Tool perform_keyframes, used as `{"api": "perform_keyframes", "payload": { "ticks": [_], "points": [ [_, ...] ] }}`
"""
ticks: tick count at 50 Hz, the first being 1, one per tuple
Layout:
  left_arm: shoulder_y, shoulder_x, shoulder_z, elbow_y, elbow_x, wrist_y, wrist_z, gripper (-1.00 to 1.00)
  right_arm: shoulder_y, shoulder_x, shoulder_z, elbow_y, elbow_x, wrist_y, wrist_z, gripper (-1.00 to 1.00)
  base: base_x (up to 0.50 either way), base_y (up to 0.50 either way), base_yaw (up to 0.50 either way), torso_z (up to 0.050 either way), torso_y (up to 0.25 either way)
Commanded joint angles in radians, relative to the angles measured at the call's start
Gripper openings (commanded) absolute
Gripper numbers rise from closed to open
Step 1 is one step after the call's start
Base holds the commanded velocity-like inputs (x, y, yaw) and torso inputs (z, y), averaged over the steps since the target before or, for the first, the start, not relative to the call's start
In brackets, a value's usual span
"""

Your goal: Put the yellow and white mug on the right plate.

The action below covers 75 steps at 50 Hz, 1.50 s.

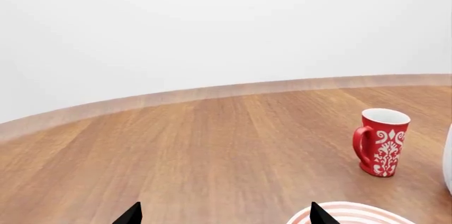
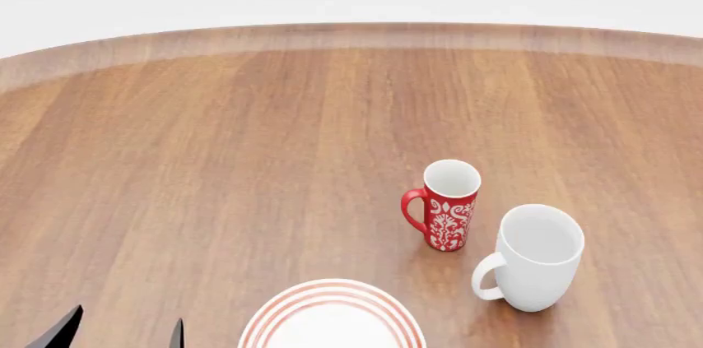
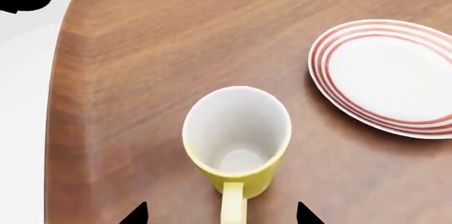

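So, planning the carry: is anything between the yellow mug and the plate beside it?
No. In the right wrist view only bare wood lies between the mug and the plate.

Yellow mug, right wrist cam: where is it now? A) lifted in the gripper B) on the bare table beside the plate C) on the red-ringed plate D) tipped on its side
B: the yellow and white mug stands upright on the wooden table, apart from the ringed plate, with the right gripper open around its handle.

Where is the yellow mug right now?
Only the right wrist view shows the yellow mug: upright on the table near its edge, beside a red-ringed plate, not touching it.
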Motion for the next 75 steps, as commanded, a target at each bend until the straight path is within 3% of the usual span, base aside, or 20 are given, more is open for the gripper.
{"api": "perform_keyframes", "payload": {
  "ticks": [1,66,67,75],
  "points": [
    [-0.001,-0.003,0.003,0.000,-0.005,0.000,-0.003,1.00,0.047,-0.020,-0.061,0.038,-0.061,0.026,0.028,1.00,0.00,0.00,0.00,0.000,0.000],
    [-0.008,-0.020,0.020,-0.005,-0.024,0.011,-0.024,1.00,0.166,-0.119,-0.270,0.196,-0.255,-0.052,0.093,1.00,0.00,0.00,0.00,0.000,0.000],
    [-0.009,-0.020,0.020,-0.005,-0.025,0.011,-0.024,1.00,0.166,-0.119,-0.274,0.198,-0.257,-0.055,0.092,-1.00,0.00,0.00,0.00,0.000,0.000],
    [-0.008,-0.023,0.021,-0.002,-0.028,0.012,-0.027,1.00,0.159,-0.111,-0.287,0.189,-0.258,-0.065,0.082,-1.00,0.00,0.00,0.00,0.000,0.000]
  ]
}}
